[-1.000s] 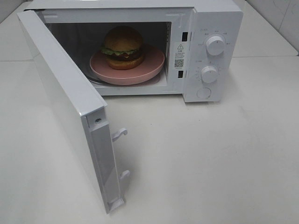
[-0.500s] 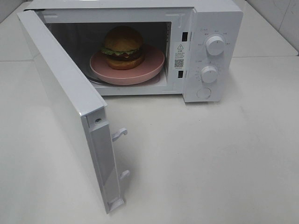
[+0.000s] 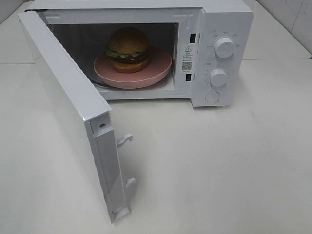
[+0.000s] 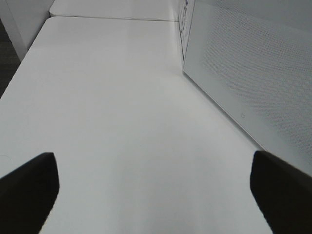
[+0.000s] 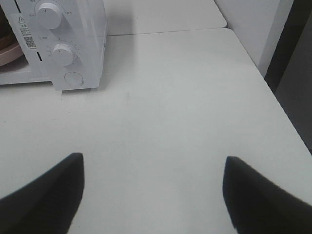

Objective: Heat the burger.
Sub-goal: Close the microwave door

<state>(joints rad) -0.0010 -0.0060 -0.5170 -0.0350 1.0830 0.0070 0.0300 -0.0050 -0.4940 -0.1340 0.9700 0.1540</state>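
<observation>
The burger [image 3: 128,49] with golden-brown bun, green lettuce and dark filling sits on a round pink plate [image 3: 158,66] inside the white microwave [image 3: 229,19]. The microwave door [image 3: 68,105] stands wide open toward the front left. Neither gripper shows in the exterior high view. My left gripper [image 4: 153,187] is open and empty over bare table, beside the door's outer face [image 4: 253,83]. My right gripper [image 5: 153,195] is open and empty over the table, to the right of the microwave's control panel [image 5: 61,48]. A sliver of the pink plate [image 5: 7,51] shows there.
Two white knobs [image 3: 224,47] [image 3: 218,77] and a round button [image 3: 212,97] are on the microwave's right panel. Two latch hooks [image 3: 125,140] stick out from the door's edge. The white table [image 3: 234,165] extends in front and to the right.
</observation>
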